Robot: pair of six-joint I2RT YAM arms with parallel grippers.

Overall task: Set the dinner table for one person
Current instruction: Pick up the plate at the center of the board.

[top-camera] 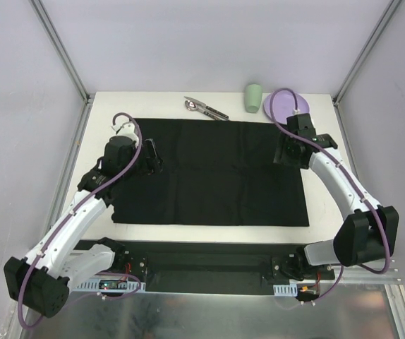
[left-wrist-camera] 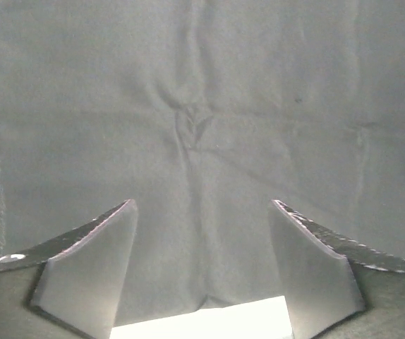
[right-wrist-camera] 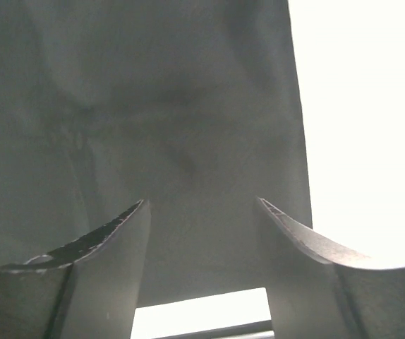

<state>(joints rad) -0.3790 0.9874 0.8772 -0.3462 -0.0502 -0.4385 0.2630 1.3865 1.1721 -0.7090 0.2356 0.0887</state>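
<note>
The dinner table is a white top with a black cloth mat spread flat on it. My left gripper hangs over the mat's left edge, open, with only cloth between its fingers. A small pinched crease marks the cloth ahead of it. Over the mat's right edge my right gripper is open too, and nothing sits between its fingers. The mat fills that view, with bright table to its right.
Behind the mat lie a spoon and other cutlery, a pale green cup and a purple plate, partly hidden by the right arm's cable. Grey frame rails rise at the back corners.
</note>
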